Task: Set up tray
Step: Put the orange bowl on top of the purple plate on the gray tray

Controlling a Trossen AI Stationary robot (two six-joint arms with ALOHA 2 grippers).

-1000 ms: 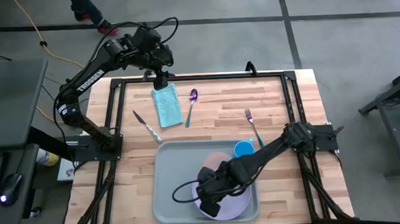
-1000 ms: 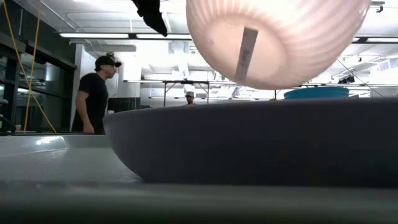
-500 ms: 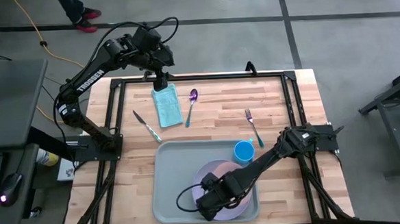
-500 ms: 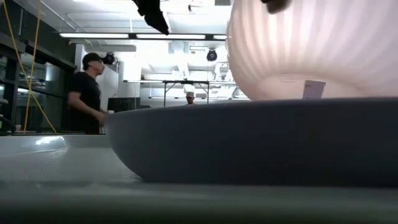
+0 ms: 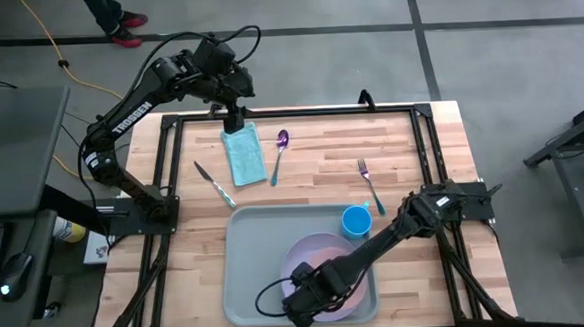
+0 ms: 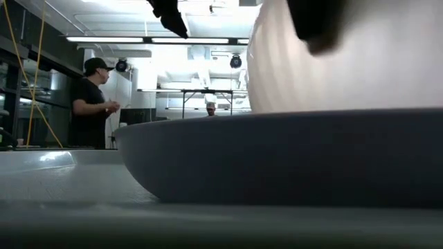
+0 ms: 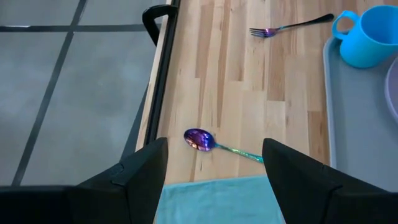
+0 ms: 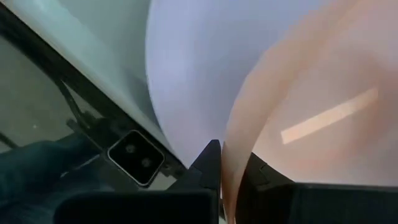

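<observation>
While the right arm's jaws (image 5: 301, 305) pinch the rim of a pale pink bowl (image 5: 329, 260) low over the lavender plate (image 5: 351, 293), the main hazard sits at the bench's near edge: the grip takes only the thin rim, so the bowl could tip or slip out and land off-centre, or knock the plate askew.

- Tray (image 5: 253, 276): grey-green, at the near edge, middle of the bench; carries the plate in its near right part and a blue cup (image 5: 355, 220) at its far right corner. A sweep of the right arm across it could catch the cup.
- Fork (image 5: 368, 183): on bare wood just beyond the cup, not yet on the tray.
- Knife (image 5: 215, 185): off the tray's far left corner.
- Spoon (image 5: 279, 150) and teal napkin (image 5: 242, 154): side by side toward the far edge.
- Left arm's jaws (image 5: 236, 119): spread apart, holding nothing, hovering at the napkin's far end. A descent there could bunch the cloth or nudge the spoon.
</observation>
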